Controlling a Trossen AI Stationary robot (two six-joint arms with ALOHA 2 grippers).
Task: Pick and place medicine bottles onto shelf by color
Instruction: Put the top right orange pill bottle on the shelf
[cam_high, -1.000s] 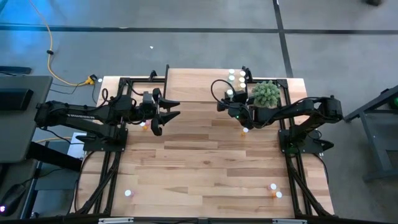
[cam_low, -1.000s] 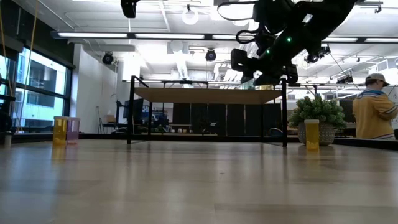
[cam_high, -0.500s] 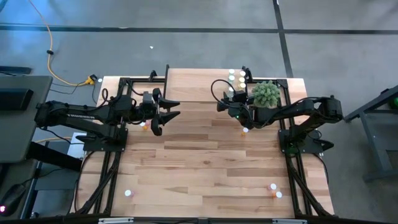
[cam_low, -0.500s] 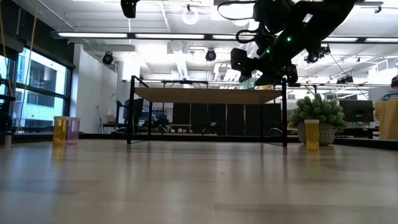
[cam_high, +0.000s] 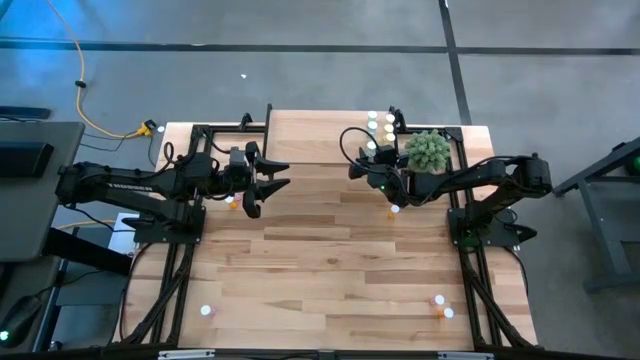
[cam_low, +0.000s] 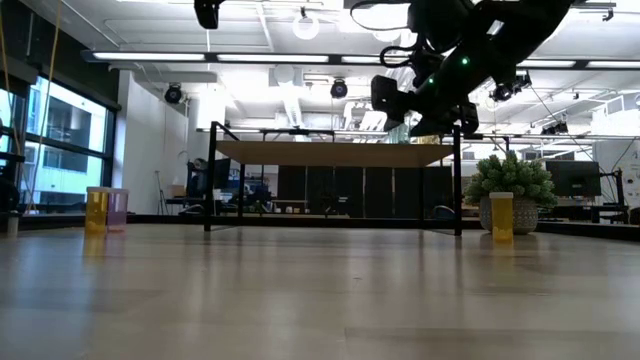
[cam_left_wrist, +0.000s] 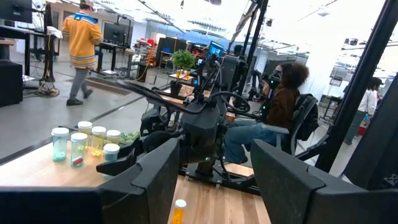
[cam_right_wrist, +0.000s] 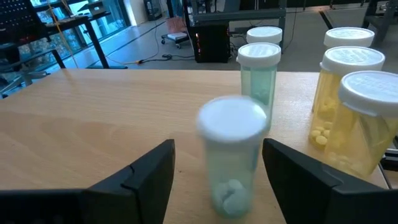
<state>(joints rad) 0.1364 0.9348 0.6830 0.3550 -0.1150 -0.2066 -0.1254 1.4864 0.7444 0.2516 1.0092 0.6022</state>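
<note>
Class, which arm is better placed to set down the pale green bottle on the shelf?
The right arm: its gripper is over the light wood shelf, fingers straddling the white-capped pale green bottle. The left gripper waits beside the shelf.

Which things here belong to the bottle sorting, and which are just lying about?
Job:
- shelf, with bottles already on its right end
- pale green bottle between the right tool fingers
- orange bottle on the table
- bottles near the front edge
- left tool, waiting at the left

Lying about:
- green plant
- yellow cable
</note>
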